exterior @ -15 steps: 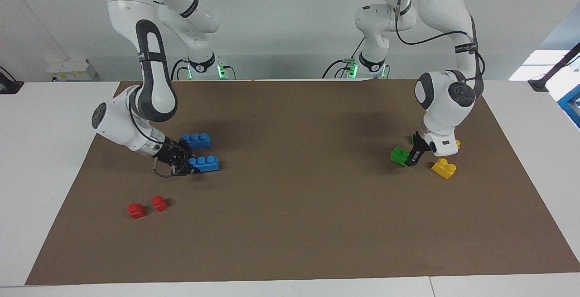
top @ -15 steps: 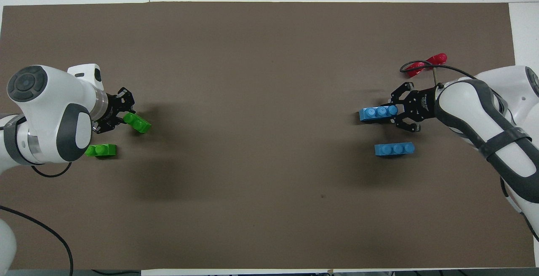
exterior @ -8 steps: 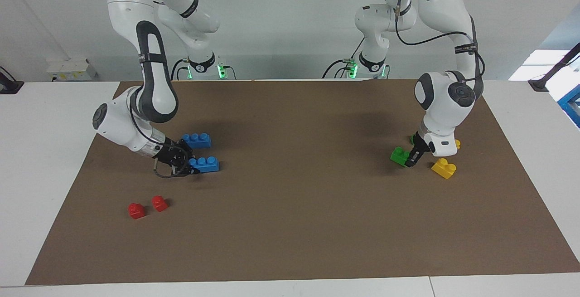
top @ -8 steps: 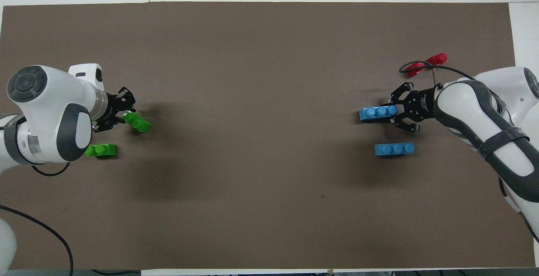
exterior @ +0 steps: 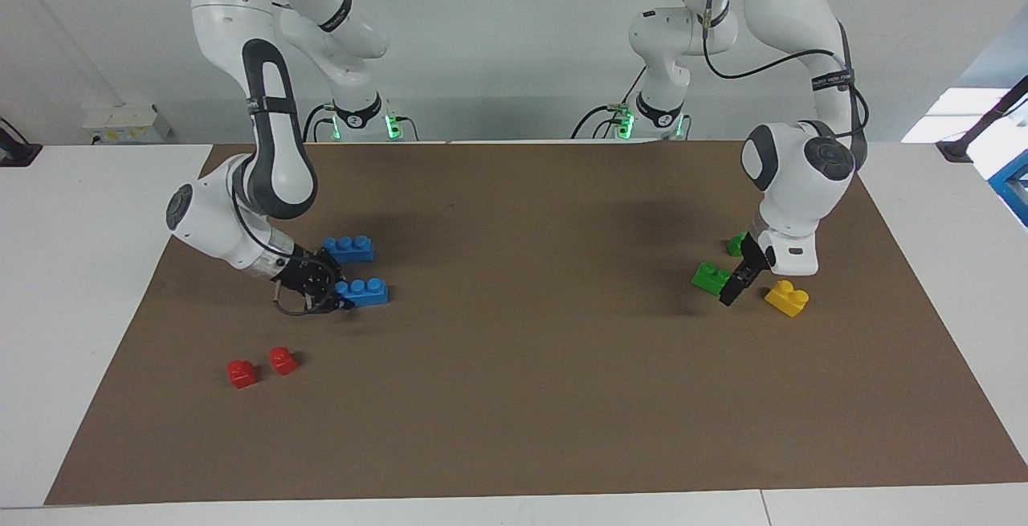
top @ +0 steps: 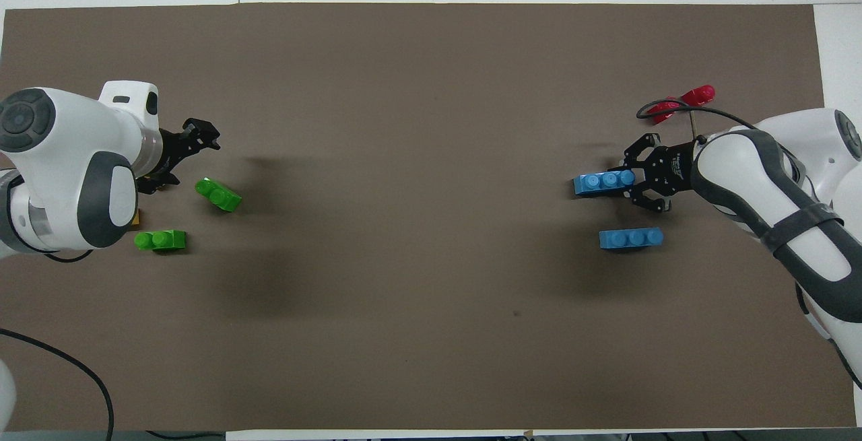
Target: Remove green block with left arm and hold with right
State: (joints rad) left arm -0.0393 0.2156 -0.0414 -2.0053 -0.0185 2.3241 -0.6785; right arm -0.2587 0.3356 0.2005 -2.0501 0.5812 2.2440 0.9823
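The green block, a two-stud brick, lies skewed on the brown mat at the left arm's end. My left gripper hangs open right beside it, with nothing between its fingers. A second green brick lies nearer to the robots, partly hidden by the left wrist in the facing view. At the right arm's end my right gripper is shut on the end of a blue three-stud brick, low at the mat.
Another blue brick lies nearer to the robots than the held one. Two small red blocks lie farther out at the same end. A yellow brick sits beside the left gripper.
My left gripper has opened, let go of the green block and drawn off it; the block stays on the mat. The right gripper and its blue brick have barely moved.
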